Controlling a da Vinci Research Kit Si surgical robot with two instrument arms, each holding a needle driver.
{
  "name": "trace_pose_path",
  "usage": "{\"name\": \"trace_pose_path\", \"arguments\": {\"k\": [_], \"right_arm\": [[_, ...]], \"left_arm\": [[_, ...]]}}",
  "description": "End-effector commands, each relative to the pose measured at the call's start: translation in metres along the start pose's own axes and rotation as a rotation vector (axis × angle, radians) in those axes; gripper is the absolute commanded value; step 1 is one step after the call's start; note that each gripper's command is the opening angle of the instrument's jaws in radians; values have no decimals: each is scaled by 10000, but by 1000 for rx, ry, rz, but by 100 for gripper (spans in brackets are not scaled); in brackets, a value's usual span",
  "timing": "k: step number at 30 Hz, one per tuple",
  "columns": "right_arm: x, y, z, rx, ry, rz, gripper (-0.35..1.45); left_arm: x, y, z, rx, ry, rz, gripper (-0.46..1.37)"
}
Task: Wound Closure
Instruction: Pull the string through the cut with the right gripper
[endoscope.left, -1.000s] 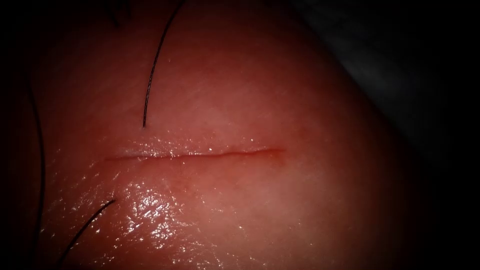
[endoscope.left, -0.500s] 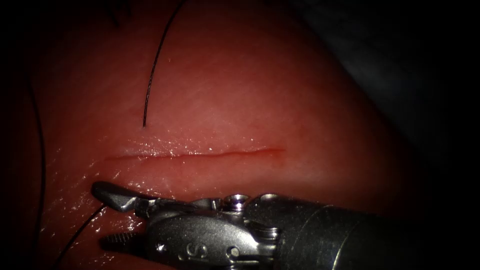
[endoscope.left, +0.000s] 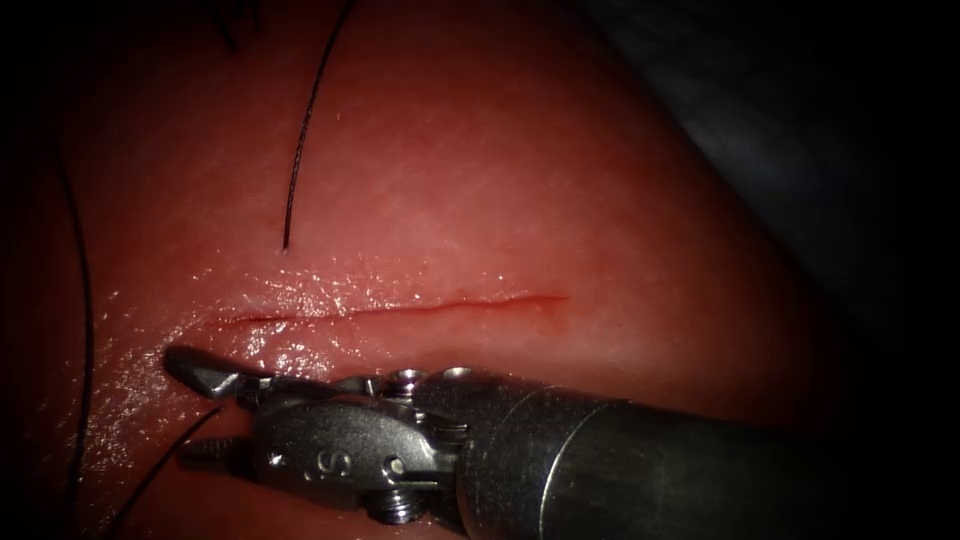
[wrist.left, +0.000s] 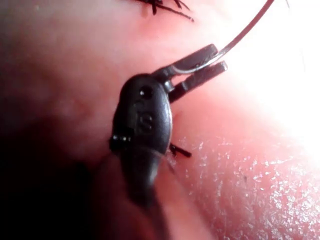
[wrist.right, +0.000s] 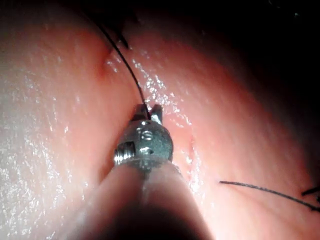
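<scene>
One tool is in the endoscope view: the right arm's tool (endoscope.left: 195, 410), coming in from the right and lying along the near side of the single cut (endoscope.left: 390, 310). Its tip is beside the cut's left end. Its two fingers (endoscope.left: 200, 368) stand apart, gripping nothing, with a short strand of thread (endoscope.left: 165, 460) running between them. The left wrist view shows the left arm's tool (wrist.left: 217, 57) with a curved needle between the fingers. In the right wrist view, the thread (wrist.right: 120, 55) leads to the right arm's tool's tip (wrist.right: 150, 112).

Three strands of thread show in the endoscope view. Besides the one between the fingers, a second strand (endoscope.left: 300, 140) enters the tissue just beyond the cut near its left end. A third, long strand (endoscope.left: 88, 320) curves down the far left.

A second ago no tool was in the endoscope view. Half a second ago it had come in with its fingers already apart, and since then it has moved further left and closer to the cut.
</scene>
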Motion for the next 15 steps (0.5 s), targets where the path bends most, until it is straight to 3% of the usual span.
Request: {"name": "trace_pose_path", "arguments": {"k": [1,8,14,15], "right_arm": [[0,-1,-2,12,4,-5,-35],[20,-23,-20,-30,78,-12,-35],[67,-55,-39,-14,130,-14,-35],[85,-67,-42,-4,144,-15,-35]], "left_arm": [[0,0,0,-11,0,0,-35],[0,0,0,-11,0,0,-35],[-1,0,1,-11,0,0,-35],[-1,0,1,-11,0,0,-35]]}}
